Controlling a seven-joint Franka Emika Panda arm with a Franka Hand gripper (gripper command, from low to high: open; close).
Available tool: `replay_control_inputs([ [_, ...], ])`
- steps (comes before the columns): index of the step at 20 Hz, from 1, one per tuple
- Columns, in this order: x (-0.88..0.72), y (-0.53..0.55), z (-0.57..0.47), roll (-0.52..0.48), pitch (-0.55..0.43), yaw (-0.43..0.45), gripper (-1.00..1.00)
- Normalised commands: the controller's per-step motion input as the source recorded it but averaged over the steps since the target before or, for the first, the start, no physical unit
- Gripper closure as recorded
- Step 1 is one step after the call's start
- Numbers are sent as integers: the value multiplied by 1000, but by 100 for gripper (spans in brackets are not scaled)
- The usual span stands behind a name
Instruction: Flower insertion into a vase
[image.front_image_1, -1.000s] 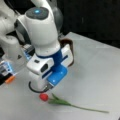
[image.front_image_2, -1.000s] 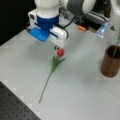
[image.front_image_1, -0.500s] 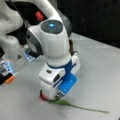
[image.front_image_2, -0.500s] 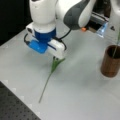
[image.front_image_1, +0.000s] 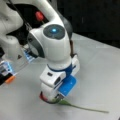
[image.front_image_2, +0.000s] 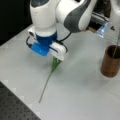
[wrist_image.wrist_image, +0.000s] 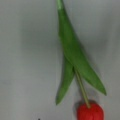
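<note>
While the flower (image.front_image_2: 51, 72) lies flat on the desk (image.front_image_2: 82, 95), the claw (image.front_image_1: 53, 98) is still above its leaves — wide open, so pick-up step, I think. The vase (image.front_image_2: 110, 61) stands well apart at a front view's right — a clean grab comes first.

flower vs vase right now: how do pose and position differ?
The flower lies flat on the table; the vase stands upright. The flower sits directly under the gripper; the vase is apart, at a front view's right. The flower is thin, green with a red head; the vase is a brown cylinder. Both rest on the table.
</note>
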Motion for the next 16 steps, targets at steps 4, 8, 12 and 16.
replay_control_inputs([
  [4,59,34,-212,-39,95,-61,-100],
  [8,104,22,-195,-78,70,-43,-100],
  [12,158,28,-205,-99,32,-23,-100],
  [16,233,24,-250,-135,-25,-6,-100],
])
